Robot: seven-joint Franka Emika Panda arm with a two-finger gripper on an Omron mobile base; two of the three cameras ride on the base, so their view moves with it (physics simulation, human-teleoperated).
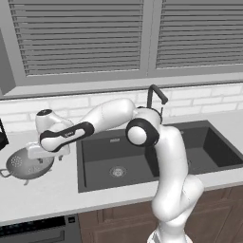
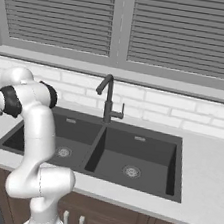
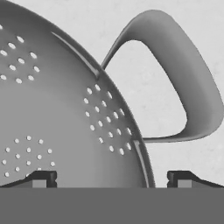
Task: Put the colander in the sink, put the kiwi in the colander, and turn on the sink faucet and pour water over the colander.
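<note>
The colander (image 1: 23,164), a round grey metal bowl with clusters of holes, stands on the counter left of the sink (image 1: 99,163). My gripper (image 1: 46,157) hangs low over its right rim, open. In the hand view the colander's bowl (image 3: 52,113) takes up the left and its loop handle (image 3: 192,87) curves at the right. The gripper (image 3: 111,179) straddles the rim beside that handle, one fingertip (image 3: 43,178) inside the bowl and the other outside. The sink (image 2: 81,130) holds nothing, and no water runs from the sink faucet (image 2: 108,101). The kiwi is out of view.
A dark object (image 1: 2,135) stands at the left edge behind the colander. The faucet (image 1: 154,97) rises behind my arm's elbow. An oven front (image 1: 33,231) sits under the counter at the lower left. The white brick backsplash (image 2: 184,114) closes off the back.
</note>
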